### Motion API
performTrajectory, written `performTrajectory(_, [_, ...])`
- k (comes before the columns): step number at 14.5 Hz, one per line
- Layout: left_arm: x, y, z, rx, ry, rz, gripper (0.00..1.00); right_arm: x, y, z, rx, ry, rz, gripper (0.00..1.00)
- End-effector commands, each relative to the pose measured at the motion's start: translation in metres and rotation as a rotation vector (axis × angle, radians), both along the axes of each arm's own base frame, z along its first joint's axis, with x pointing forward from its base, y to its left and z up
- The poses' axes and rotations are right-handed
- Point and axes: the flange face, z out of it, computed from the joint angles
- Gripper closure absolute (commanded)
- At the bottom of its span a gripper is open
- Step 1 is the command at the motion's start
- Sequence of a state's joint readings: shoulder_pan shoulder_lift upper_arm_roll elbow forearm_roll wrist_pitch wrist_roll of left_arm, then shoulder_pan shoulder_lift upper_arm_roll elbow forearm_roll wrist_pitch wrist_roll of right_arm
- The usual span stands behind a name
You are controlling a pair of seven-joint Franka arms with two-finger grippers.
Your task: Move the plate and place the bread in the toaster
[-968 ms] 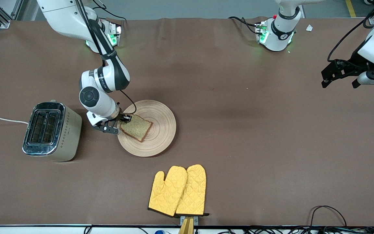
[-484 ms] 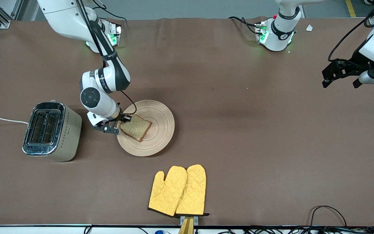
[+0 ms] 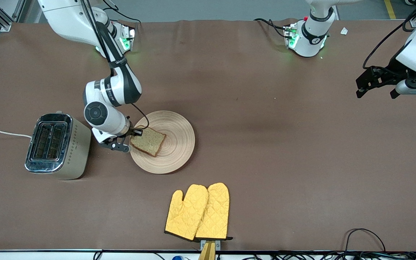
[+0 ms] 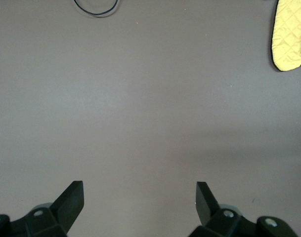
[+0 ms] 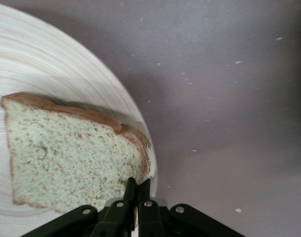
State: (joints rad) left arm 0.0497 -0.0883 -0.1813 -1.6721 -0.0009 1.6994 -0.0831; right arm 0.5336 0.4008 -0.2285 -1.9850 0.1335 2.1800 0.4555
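Between plate [image 3: 173, 151] and toaster [image 3: 57, 145], only bare table [image 3: 265, 151]; path unobstructed. Oven mitts [image 3: 198, 212] nearer the front camera, well apart from it.

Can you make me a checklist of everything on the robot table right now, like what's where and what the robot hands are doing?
Surface: brown table, cloth-covered.
Plate: plate beside the toaster, toward the right arm's end.
Bread: bread over the plate, pinched at one crust edge.
Toaster: toaster upright, both slots unfilled.
Clutter: yellow oven mitts, nearer the front camera than the plate.
Right gripper: right gripper shut on the bread at the plate's rim.
Left gripper: left gripper open, waiting over bare table at the left arm's end.
Cables: white power cord from the toaster; black cables at the table's near edge.
Surroundings: grey floor past the table.
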Motion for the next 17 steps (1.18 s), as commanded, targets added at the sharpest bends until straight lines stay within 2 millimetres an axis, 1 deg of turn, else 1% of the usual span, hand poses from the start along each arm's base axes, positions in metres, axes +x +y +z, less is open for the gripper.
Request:
performTrajectory(1, [0.003,0.003,0.001,-0.014,0.001,0.002,0.0,0.009,-0.003,0.032,-0.022,0.052,0.006,0.99])
performTrajectory(2, [0.004,0.004,0.001,-0.013,0.0,0.002,0.0,0.012,-0.003,0.053,-0.02,0.067,0.011,0.99])
performTrajectory(3, [0.004,0.005,0.001,-0.014,0.001,0.004,0.0,0.019,-0.01,0.075,-0.054,0.082,0.019,0.99])
performTrajectory(5, [0.004,0.004,0.001,-0.015,0.001,0.004,0.0,0.031,-0.017,0.127,-0.181,0.108,0.068,0.99])
performTrajectory(6, [0.004,0.004,0.001,-0.013,0.0,0.004,0.0,0.035,-0.018,0.149,-0.212,0.111,0.08,0.99])
performTrajectory(7, [0.004,0.004,0.001,-0.013,0.0,0.004,0.0,0.038,-0.022,0.169,-0.249,0.114,0.095,0.99])
performTrajectory(8, [0.004,0.004,0.002,-0.013,-0.001,0.002,0.0,0.041,-0.031,0.184,-0.307,0.114,0.123,1.0])
performTrajectory(9, [0.004,0.004,0.002,-0.013,-0.001,0.002,0.0,0.043,-0.039,0.194,-0.372,0.12,0.152,0.99])
performTrajectory(11, [0.004,0.004,0.002,-0.013,-0.001,0.002,0.0,0.047,-0.051,0.201,-0.484,0.115,0.233,0.99])
performTrajectory(13, [0.004,0.004,0.0,-0.013,0.002,0.002,0.0,0.051,-0.062,0.2,-0.598,0.131,0.315,1.0])
performTrajectory(15, [0.004,0.004,0.001,-0.014,0.001,0.002,0.0,0.055,-0.067,0.204,-0.697,0.144,0.395,1.0])
performTrajectory(17, [0.004,0.004,0.002,-0.015,-0.001,0.002,0.0,0.06,-0.075,0.207,-0.782,0.15,0.439,1.0])
